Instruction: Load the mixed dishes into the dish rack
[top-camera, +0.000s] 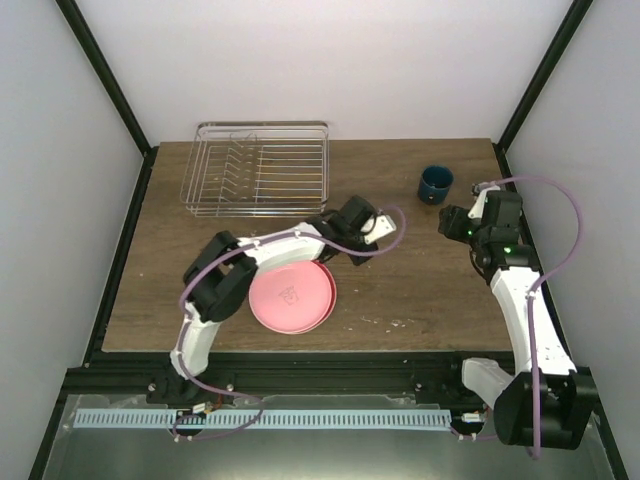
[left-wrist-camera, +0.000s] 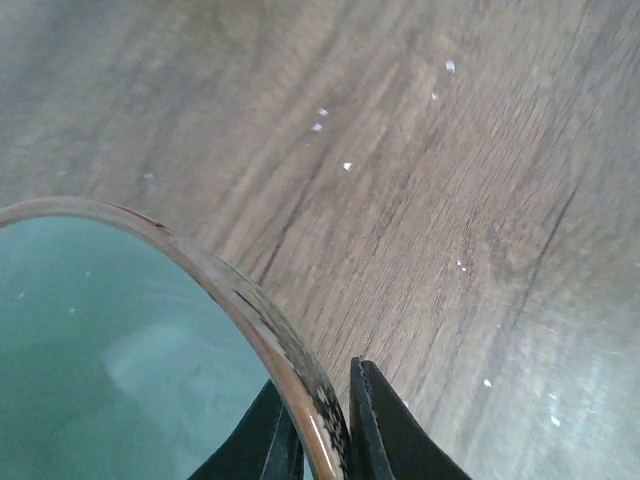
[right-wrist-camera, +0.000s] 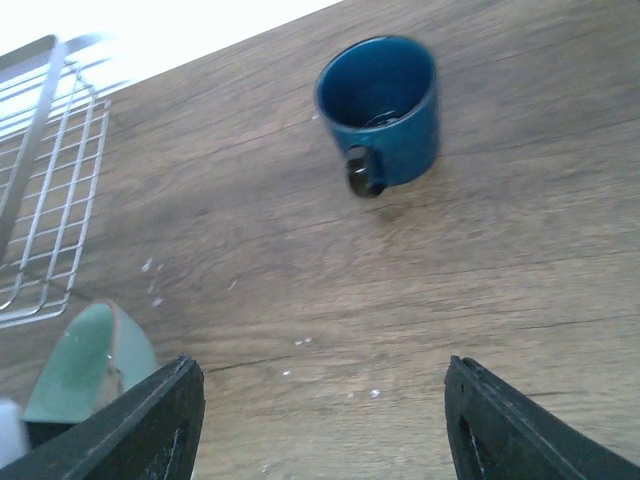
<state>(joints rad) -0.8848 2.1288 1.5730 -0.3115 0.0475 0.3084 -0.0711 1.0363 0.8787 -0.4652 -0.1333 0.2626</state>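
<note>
Your L claw (left-wrist-camera: 322, 402) is pinched shut on the rim of the small mint-green bowl (left-wrist-camera: 120, 340), one finger in, one out, prob. because that thin wall offers no other grip. Bowl's low over the surface (left-wrist-camera: 450, 200), just beyond the pink plate (top-camera: 292, 295), not in the dish rack (top-camera: 260, 168); R claw (right-wrist-camera: 320, 420) hangs wide open, empty, near the dark blue cup (right-wrist-camera: 385, 100). Bowl's glossy teal-green inside w/ a brownish, dark-flecked rim.

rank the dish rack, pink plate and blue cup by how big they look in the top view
1. dish rack: largest, clearly wider than the plate.
2. pink plate: smaller, though it lies nearer the camera.
3. dark blue cup: smallest by far.
</note>
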